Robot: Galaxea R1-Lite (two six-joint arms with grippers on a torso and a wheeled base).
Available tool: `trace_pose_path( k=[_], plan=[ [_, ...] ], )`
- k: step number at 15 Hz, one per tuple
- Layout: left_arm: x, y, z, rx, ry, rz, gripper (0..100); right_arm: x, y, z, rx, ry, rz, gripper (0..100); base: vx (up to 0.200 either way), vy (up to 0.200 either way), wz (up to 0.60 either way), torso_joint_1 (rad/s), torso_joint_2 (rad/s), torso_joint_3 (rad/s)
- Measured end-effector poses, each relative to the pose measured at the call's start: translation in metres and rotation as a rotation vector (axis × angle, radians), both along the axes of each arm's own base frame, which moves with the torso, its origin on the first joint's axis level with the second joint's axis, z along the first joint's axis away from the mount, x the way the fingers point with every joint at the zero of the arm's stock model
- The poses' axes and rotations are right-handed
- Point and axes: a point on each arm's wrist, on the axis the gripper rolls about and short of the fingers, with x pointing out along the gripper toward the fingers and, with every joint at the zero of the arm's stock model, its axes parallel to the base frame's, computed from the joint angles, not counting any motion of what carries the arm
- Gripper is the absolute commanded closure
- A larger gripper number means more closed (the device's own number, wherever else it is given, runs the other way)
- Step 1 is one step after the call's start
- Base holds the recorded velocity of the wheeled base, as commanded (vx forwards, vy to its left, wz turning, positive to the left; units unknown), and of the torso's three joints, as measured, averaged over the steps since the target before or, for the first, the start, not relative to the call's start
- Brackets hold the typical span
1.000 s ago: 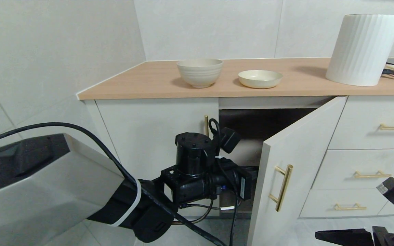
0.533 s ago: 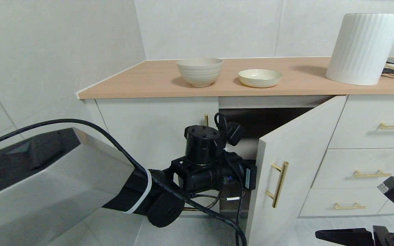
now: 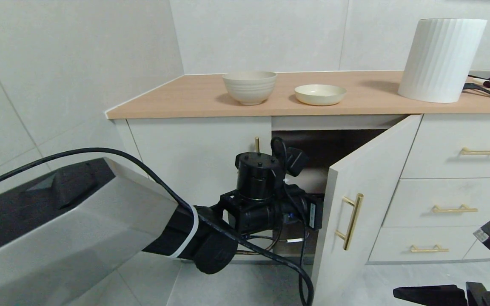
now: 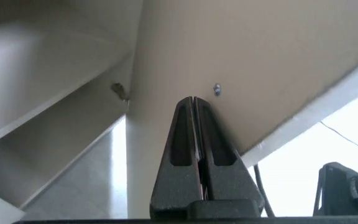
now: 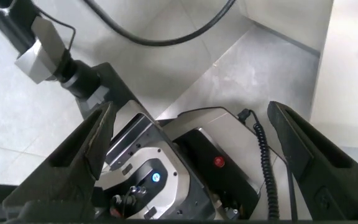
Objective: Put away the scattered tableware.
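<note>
Over the last second the whole head view shifts slightly, which indicates camera movement, not movement of the furniture. Against the fixed cabinet front, the left arm advances toward the open compartment. The left gripper has its fingers pressed together with nothing between them, and its tips sit at, or just short of, the inner face of the cabinet door, near a small screw. The door stands partly open with its brass handle facing outward. Any change in its angle cannot be separated from the camera shift. The right gripper is spread wide and empty, low at the robot's right and well apart from the cabinet. The tableware is untouched: the bowl and the shallow dish sit side by side, apart, on the countertop, above the open compartment. A tall white ribbed container stands farther to the right. Judged from this layout, the current step is widening the door opening, so no item is put away yet and both pieces remain to be carried. No brand, label or writing is legible on the tableware, the container or the cabinet. A small pale tag on the left wrist is too small to read.
</note>
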Motion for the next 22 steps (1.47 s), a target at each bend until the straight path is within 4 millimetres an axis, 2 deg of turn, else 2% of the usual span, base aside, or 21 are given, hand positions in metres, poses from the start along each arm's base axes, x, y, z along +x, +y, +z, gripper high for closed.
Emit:
trace_pose_path(
  k=[3,4,7,8,10,12,14,15,18,22],
  plan=[
    [-0.012,-0.011,0.004,0.006,-0.012,0.014,100,-0.001,0.001,0.0,0.002,-0.002,0.012,0,0.0,0.0,0.0,0.0,0.0,0.0],
    [-0.021,-0.019,0.008,0.01,-0.013,-0.001,100,-0.003,0.001,0.001,0.007,-0.007,0.024,0,0.0,0.0,0.0,0.0,0.0,0.0],
    [-0.072,-0.049,0.025,-0.016,-0.033,-0.141,100,-0.016,-0.001,0.003,0.029,-0.042,0.117,0,0.0,0.0,0.0,0.0,0.0,0.0],
    [-0.087,-0.051,0.03,-0.02,-0.036,-0.173,100,-0.022,-0.003,0.003,0.038,-0.066,0.183,0,0.0,0.0,0.0,0.0,0.0,0.0],
    [-0.085,-0.044,0.035,-0.021,-0.045,-0.134,100,-0.027,-0.005,0.002,0.046,-0.082,0.208,0,0.0,0.0,0.0,0.0,0.0,0.0],
    [-0.068,-0.028,0.038,-0.014,-0.054,-0.029,100,-0.028,-0.006,0.003,0.048,-0.087,0.208,0,0.0,0.0,0.0,0.0,0.0,0.0],
    [-0.047,0.002,0.037,0.007,-0.048,0.089,100,-0.024,-0.004,0.005,0.043,-0.095,0.176,0,0.0,0.0,0.0,0.0,0.0,0.0],
    [-0.043,0.016,0.039,0.015,-0.046,0.127,100,-0.02,-0.001,0.008,0.036,-0.101,0.149,0,0.0,0.0,0.0,0.0,0.0,0.0],
    [-0.043,0.059,0.046,0.034,-0.055,0.221,100,-0.002,0.014,0.025,0.027,-0.13,0.055,0,0.0,0.0,0.0,0.0,0.0,0.0],
    [-0.073,0.135,0.066,0.071,-0.12,0.342,100,0.046,0.035,0.059,0.035,-0.181,-0.114,0,0.0,0.0,0.0,0.0,0.0,0.0]
  ],
)
